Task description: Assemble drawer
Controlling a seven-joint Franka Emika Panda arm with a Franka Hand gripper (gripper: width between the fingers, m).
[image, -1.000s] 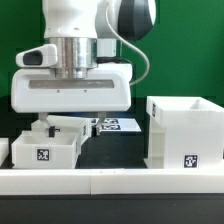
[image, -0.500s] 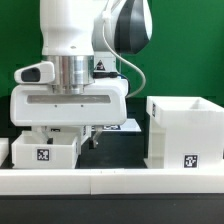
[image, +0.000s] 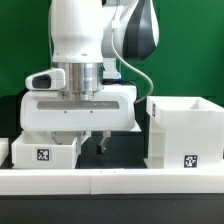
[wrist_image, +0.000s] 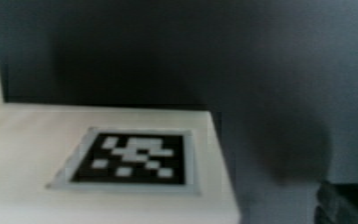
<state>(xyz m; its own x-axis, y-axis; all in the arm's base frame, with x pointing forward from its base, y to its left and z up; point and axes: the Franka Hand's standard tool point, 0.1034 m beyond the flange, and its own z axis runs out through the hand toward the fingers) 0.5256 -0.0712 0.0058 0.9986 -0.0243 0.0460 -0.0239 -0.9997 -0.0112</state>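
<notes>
Over the table (image: pixel 120 150), toward the exterior view's left, the arm (image: pixel 80 40) is held upright with its wrist pointed straight down; the gripper (image: pixel 78 140) is carried low, its broad white hand turned flat-on to the exterior camera; one dark finger (image: pixel 101 142) is seen below the hand, well off its centre, while the other is hidden; the jaws are thus judged to be spread, and nothing is seen held between them.

The tray (image: pixel 42 152) is a low white box with a black-and-white tag (image: pixel 43 155) on its front face; it is set on the table at the exterior view's left; the casing (image: pixel 185 130) is a taller, open-topped white box, stood upright at the exterior view's right, with its own tag low on the front; a white rail (image: pixel 110 182) is laid along the front of both.

The tray is placed just under the hand, on its exterior-view left half; the seen finger is lowered beside the tray's nearer wall, in the dark gap between tray and casing; whether it is touching cannot be told; the casing is kept apart from the finger.

The wrist view is blurred; a white face bearing a tag (wrist_image: pixel 140 158) is shown with dark table beside it; which part it belongs to cannot be told.
</notes>
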